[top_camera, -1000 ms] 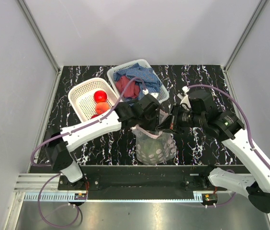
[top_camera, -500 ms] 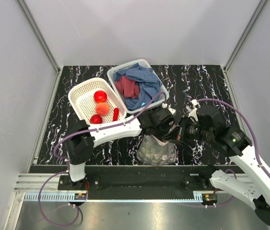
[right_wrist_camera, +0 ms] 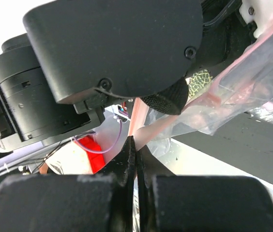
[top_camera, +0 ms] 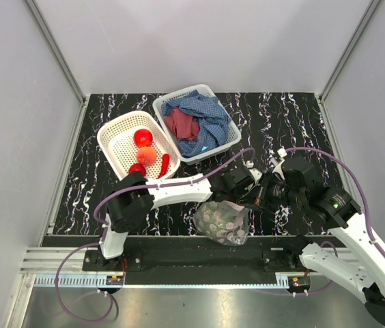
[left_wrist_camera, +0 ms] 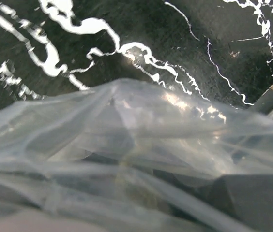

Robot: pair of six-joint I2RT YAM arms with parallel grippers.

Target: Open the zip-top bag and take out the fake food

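The zip-top bag [top_camera: 223, 222], clear with pale dots, hangs crumpled near the table's front edge, below both grippers. My left gripper [top_camera: 239, 186] and right gripper [top_camera: 262, 193] meet over its top edge. In the right wrist view my right gripper [right_wrist_camera: 136, 145] is shut on the bag's pinkish rim strip [right_wrist_camera: 148, 128], and the left gripper's body fills the top of the frame. Bag plastic [left_wrist_camera: 127, 145] fills the left wrist view and hides the fingers. Some fake food lies in a white basket [top_camera: 114, 133]: two red fruits [top_camera: 143, 137], an orange-peach fruit [top_camera: 146, 155], a red chili [top_camera: 164, 164].
A second white basket [top_camera: 228, 140] with blue and red cloths [top_camera: 196, 123] stands behind the grippers. The black marbled table [top_camera: 288, 116] is walled at left, right and back. Its front edge runs just under the bag.
Both grippers have moved toward the front edge and down, carrying the bag with them. The bag has gone from hanging stretched to bunched lower near the edge.
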